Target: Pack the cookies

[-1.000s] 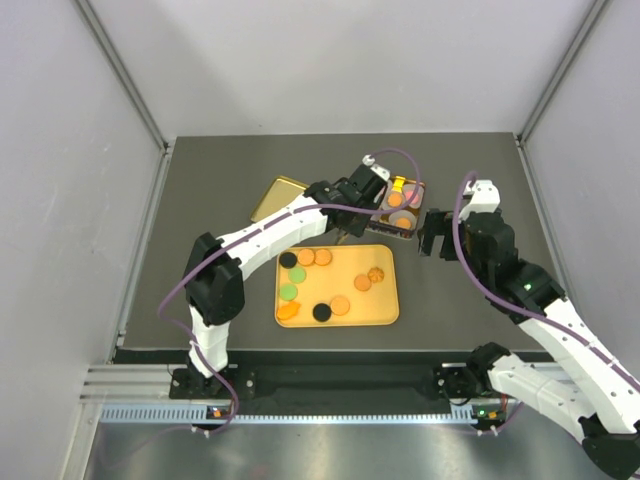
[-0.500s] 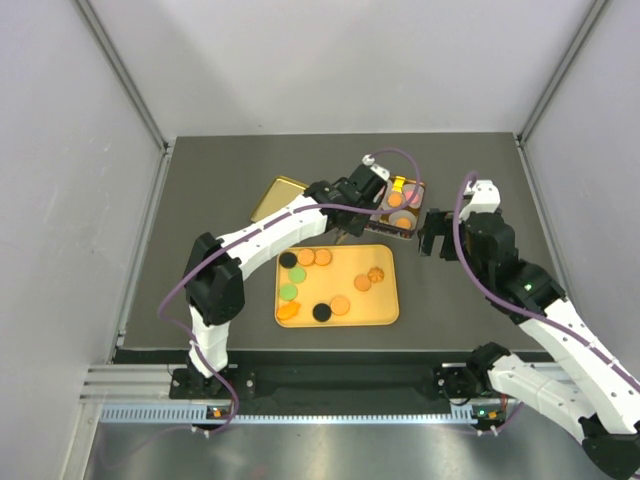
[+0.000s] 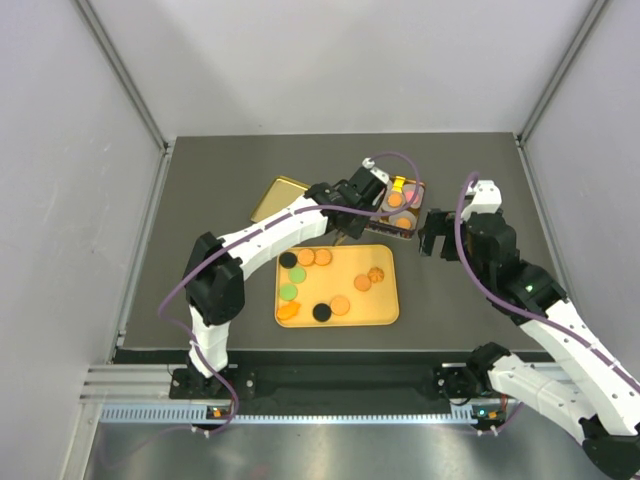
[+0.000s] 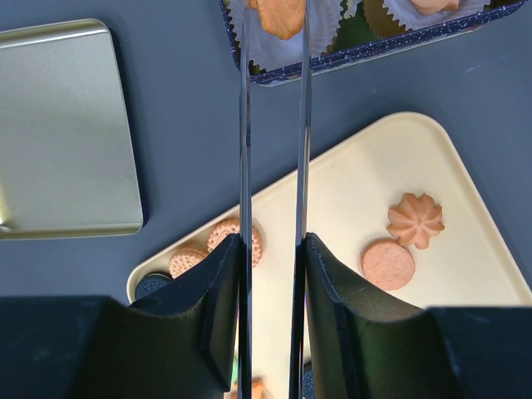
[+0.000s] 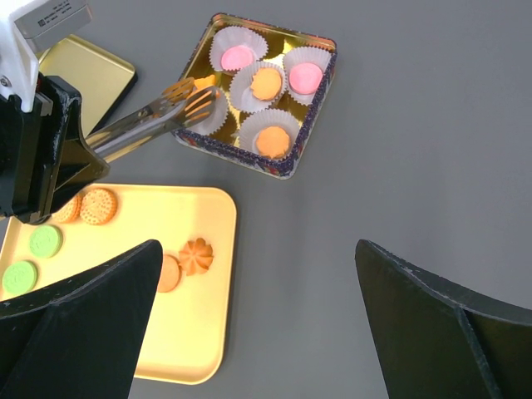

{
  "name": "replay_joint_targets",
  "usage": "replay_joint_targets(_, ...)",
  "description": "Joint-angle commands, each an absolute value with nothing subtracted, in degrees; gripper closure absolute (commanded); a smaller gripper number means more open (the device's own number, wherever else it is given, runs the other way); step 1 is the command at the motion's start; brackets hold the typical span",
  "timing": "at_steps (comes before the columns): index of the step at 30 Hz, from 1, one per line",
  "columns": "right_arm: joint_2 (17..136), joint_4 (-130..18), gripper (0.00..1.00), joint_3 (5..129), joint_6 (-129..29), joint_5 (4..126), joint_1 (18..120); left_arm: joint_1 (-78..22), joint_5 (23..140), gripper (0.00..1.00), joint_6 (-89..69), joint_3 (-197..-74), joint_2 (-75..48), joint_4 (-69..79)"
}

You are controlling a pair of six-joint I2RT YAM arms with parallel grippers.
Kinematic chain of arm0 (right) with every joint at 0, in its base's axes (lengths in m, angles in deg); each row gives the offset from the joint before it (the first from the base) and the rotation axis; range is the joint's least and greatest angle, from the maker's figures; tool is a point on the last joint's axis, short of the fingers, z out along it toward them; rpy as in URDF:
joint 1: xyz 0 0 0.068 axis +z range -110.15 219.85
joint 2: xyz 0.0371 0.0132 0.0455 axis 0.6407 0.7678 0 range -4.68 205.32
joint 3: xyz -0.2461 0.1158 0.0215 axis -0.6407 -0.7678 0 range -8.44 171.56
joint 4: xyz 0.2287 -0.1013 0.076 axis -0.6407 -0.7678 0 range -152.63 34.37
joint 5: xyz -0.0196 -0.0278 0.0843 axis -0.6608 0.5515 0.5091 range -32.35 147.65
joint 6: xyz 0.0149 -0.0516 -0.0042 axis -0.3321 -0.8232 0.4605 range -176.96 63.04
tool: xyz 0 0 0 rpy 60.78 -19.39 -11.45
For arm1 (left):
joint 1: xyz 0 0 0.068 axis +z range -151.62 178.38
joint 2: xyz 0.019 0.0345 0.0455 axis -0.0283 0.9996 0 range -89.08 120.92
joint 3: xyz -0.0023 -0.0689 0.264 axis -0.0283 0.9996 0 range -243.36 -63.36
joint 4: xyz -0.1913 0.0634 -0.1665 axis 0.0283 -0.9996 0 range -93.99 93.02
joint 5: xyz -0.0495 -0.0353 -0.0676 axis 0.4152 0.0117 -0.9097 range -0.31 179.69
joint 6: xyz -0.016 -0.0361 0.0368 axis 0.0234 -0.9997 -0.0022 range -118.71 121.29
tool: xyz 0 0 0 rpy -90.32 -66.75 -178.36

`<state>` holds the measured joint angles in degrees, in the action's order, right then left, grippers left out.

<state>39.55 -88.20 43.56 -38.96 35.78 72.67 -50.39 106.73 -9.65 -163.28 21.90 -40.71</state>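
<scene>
Several cookies (image 3: 323, 258) lie on the yellow tray (image 3: 386, 306): orange, green and black discs and a flower-shaped one (image 5: 197, 254). My left gripper (image 4: 273, 241) is shut on metal tongs (image 5: 154, 120), which pinch an orange cookie (image 4: 279, 15) over the near-left corner of the open tin (image 5: 251, 161). Paper cups in the tin hold pink (image 5: 305, 77) and orange cookies (image 5: 271, 143). My right gripper (image 5: 258, 245) hangs open and empty above bare table, just right of the tin and tray.
The gold tin lid (image 3: 278, 198) lies flat on the dark table to the left of the tin, behind the tray. Grey walls enclose the table at the back and both sides.
</scene>
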Motion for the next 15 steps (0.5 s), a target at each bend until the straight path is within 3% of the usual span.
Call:
replay_joint_targets(1,38.7,-86.9,0.0,43.8,-39.5,35.1,72.2,-50.0,107.6,0.64,-9.1,-162.9,20.1,-38.9)
replay_joint_targets(15,38.6,-86.9,0.0,43.9,-39.5,35.1,72.2,-50.0,107.4,0.52,-8.9,-163.2,19.5,-39.0)
